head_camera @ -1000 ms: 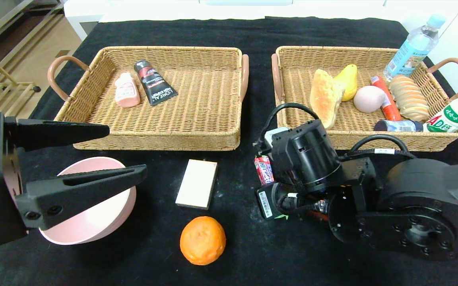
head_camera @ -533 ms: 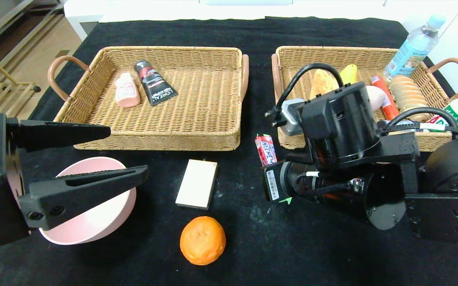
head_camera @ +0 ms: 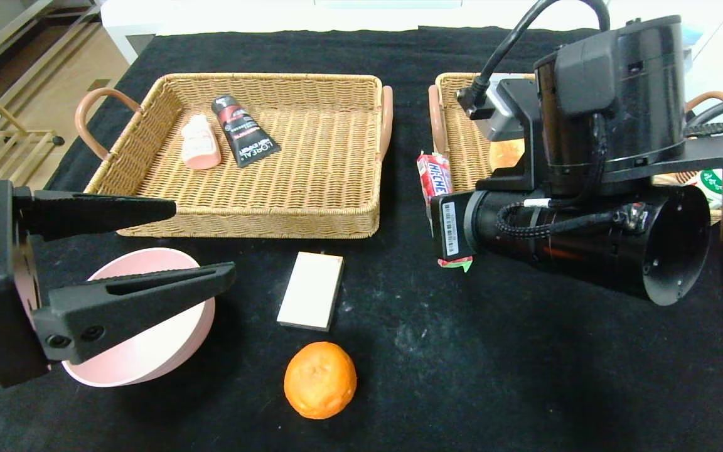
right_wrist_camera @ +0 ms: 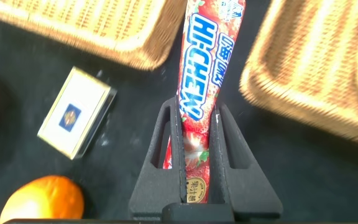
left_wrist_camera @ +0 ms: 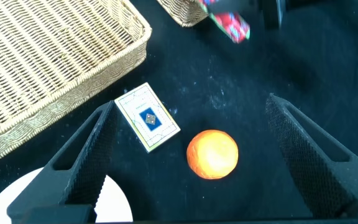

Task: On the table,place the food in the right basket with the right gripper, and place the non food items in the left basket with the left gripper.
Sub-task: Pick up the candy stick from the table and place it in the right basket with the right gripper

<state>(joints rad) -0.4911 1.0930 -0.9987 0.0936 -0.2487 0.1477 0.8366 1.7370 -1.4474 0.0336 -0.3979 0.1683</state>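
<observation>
My right gripper (right_wrist_camera: 196, 134) has its fingers (right_wrist_camera: 160, 140) clenched on the Hi-Chew candy stick (right_wrist_camera: 204, 93), a long, slim pack in red and pink wrapping with strawberry pictures and blue-and-white lettering running along its length. The stick lies lengthwise between the two black fingers and juts well past their tips. In the head view the candy (head_camera: 435, 177) hangs in the air just beside the near left corner of the right basket (head_camera: 455, 125), above the black table (head_camera: 399, 351), with my right arm's bulk hiding most of that basket's contents. My left gripper (head_camera: 167, 245) hovers over the near left part of the table, its fingers (head_camera: 129, 301) spread wide with nothing between them, just above the pink bowl (head_camera: 148, 339). On the table near me sit an orange (head_camera: 319, 379) and, just beyond it, a small flat box (head_camera: 310, 290), pale on top in the head view and showing a blue emblem in the wrist views. The left basket (head_camera: 311, 207) holds a small pink bottle (head_camera: 200, 141) and a dark tube (head_camera: 245, 130) lying side by side near its far left corner.
</observation>
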